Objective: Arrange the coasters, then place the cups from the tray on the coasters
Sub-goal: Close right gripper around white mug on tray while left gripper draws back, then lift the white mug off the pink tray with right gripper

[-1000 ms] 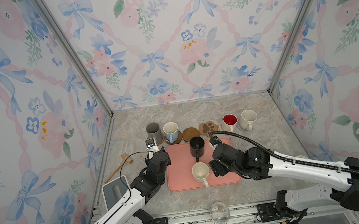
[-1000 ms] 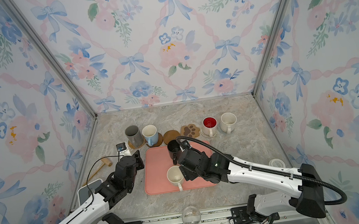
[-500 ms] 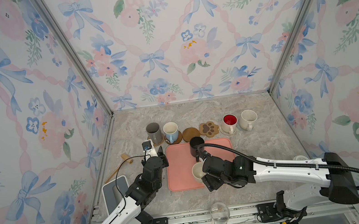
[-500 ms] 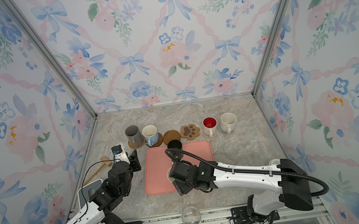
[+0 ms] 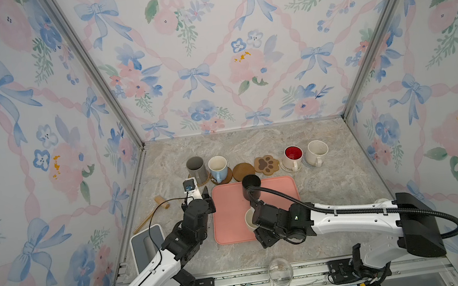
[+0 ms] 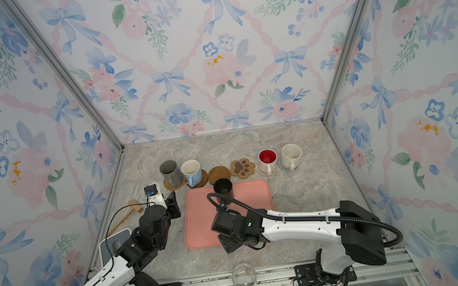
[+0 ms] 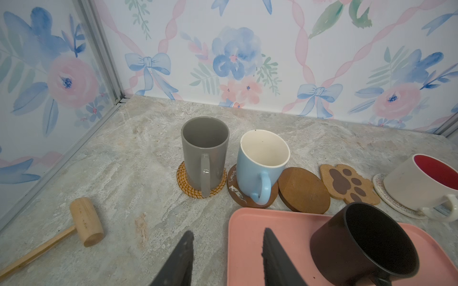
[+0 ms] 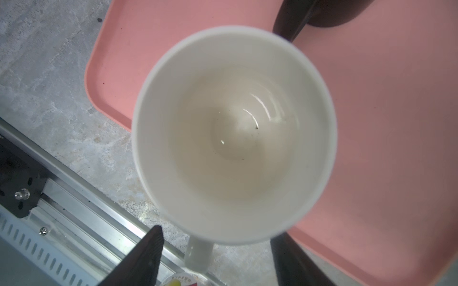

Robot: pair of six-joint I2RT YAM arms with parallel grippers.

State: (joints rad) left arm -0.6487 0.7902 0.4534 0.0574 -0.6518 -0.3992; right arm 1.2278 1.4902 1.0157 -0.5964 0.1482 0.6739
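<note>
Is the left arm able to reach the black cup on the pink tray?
Probably yes. The left gripper is open and empty beside the tray, with only bare tray between it and the black mug. The right arm's cable curves close by, though.

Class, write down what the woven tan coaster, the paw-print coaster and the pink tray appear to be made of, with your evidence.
Woven coaster: seemingly rattan; coiled tan strands, slight sheen. Paw-print coaster: probably cork; speckled, matt, darker pads. Tray: plastic or silicone; smooth, uniform pink.

Floral wallpaper walls (image 5: 210,61) — pink ribbons, blue bows — enclose a grey marbled tabletop (image 5: 252,143).
</note>
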